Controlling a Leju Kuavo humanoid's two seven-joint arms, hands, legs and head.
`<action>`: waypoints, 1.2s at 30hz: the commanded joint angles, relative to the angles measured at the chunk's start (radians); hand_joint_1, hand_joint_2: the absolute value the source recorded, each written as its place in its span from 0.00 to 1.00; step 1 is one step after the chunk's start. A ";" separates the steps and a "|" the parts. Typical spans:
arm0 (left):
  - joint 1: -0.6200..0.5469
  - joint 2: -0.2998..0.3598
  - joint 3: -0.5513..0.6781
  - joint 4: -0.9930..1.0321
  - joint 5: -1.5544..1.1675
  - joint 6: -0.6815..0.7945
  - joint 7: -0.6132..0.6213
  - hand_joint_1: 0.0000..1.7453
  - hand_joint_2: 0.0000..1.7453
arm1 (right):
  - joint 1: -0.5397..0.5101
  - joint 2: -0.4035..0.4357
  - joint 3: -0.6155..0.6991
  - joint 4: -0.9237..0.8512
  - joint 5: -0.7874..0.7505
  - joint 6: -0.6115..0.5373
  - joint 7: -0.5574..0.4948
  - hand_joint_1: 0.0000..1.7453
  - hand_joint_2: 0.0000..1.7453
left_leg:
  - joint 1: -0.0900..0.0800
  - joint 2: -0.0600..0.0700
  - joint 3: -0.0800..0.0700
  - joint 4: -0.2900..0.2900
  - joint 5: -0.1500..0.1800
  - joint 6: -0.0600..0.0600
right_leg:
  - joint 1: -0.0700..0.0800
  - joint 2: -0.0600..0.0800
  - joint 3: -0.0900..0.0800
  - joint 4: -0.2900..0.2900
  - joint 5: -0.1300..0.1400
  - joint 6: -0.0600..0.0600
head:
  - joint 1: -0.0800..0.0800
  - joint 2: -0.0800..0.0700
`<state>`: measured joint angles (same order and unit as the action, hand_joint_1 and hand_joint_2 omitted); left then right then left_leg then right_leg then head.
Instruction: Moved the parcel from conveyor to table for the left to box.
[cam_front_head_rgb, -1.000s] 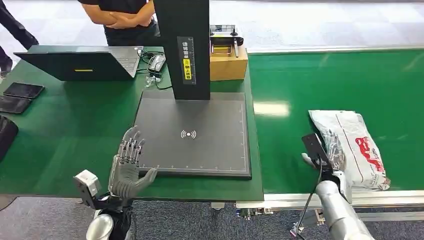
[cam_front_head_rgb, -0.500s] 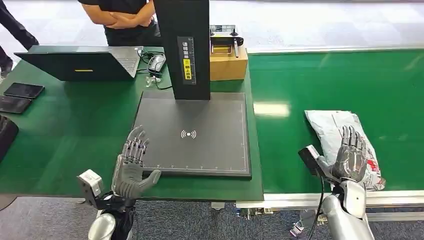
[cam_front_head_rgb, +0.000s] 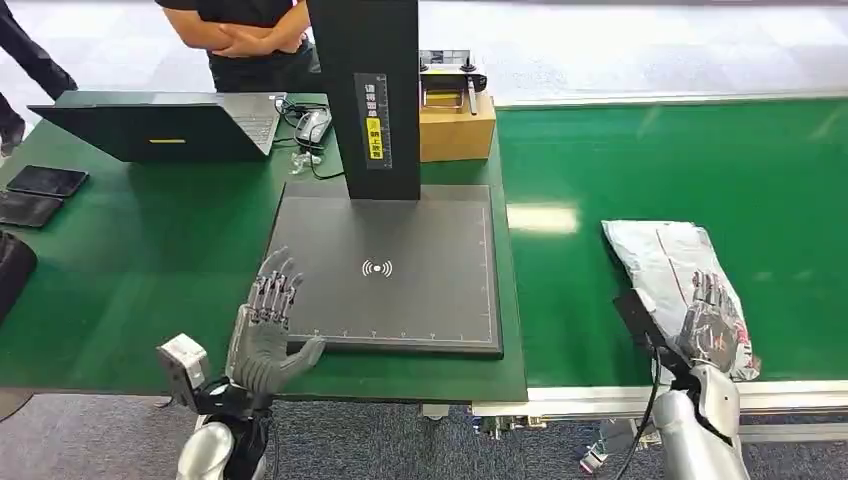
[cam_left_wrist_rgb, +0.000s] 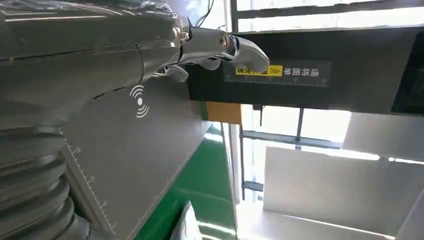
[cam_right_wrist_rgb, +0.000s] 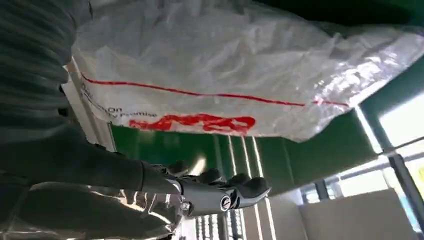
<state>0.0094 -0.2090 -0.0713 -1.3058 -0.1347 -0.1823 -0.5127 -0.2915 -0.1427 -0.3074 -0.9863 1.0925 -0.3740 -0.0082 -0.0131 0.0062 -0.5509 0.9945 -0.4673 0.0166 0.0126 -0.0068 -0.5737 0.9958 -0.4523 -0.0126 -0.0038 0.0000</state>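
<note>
The parcel (cam_front_head_rgb: 660, 255) is a crumpled white plastic mailer with red print (cam_right_wrist_rgb: 240, 65), lying on the green conveyor belt (cam_front_head_rgb: 680, 160) at the right. My right hand (cam_front_head_rgb: 712, 322) lies palm down over the parcel's near end, fingers stretched out and spread, not closed around it; the right wrist view shows the fingers (cam_right_wrist_rgb: 200, 192) extended beside the bag. My left hand (cam_front_head_rgb: 268, 330) hovers open, fingers up, at the front left corner of the dark scanner pad (cam_front_head_rgb: 390, 265) on the green table (cam_front_head_rgb: 140, 250). The left wrist view shows the same hand (cam_left_wrist_rgb: 100, 55) over the pad (cam_left_wrist_rgb: 135, 145).
A black scanner column (cam_front_head_rgb: 365, 90) rises at the pad's far edge, with a cardboard box (cam_front_head_rgb: 457, 125) beside it. A laptop (cam_front_head_rgb: 160, 125) and dark phones (cam_front_head_rgb: 45, 180) lie on the table's left. A person (cam_front_head_rgb: 245, 40) stands behind the table.
The parcel has drifted a little left on the belt. My right hand has turned a little and moved over the parcel's near end. The left hand barely shifted.
</note>
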 joint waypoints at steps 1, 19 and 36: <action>-0.044 0.019 -0.015 0.075 -0.002 -0.002 0.018 0.00 1.00 | -0.130 -0.038 -0.123 0.324 -0.019 0.098 0.100 0.00 1.00 | 0.000 -0.002 0.002 -0.001 0.001 -0.002 | 0.000 -0.001 0.002 -0.002 0.000 0.002 | 0.000 0.000; -0.008 0.036 -0.002 0.018 0.009 0.021 0.030 0.00 1.00 | -0.203 -0.070 -0.150 0.526 -0.106 0.186 0.027 1.00 1.00 | 0.001 0.000 0.003 0.000 0.000 -0.001 | 0.001 0.000 0.004 -0.002 0.001 0.002 | 0.000 0.000; 0.023 0.028 0.000 -0.063 -0.009 0.034 0.053 0.00 1.00 | -0.143 -0.052 -0.100 0.389 -0.151 0.171 0.031 1.00 1.00 | 0.001 -0.001 0.004 -0.001 0.000 -0.001 | 0.001 0.000 0.007 -0.004 0.002 0.004 | 0.000 0.000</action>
<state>0.0328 -0.1984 -0.0713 -1.3332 -0.1377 -0.1526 -0.4719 -0.4939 -0.2247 -0.4280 -0.5779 0.9636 -0.2060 0.0030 -0.0131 0.0063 -0.5475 0.9959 -0.4681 0.0189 0.0130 -0.0068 -0.5685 0.9945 -0.4511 -0.0099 -0.0038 0.0000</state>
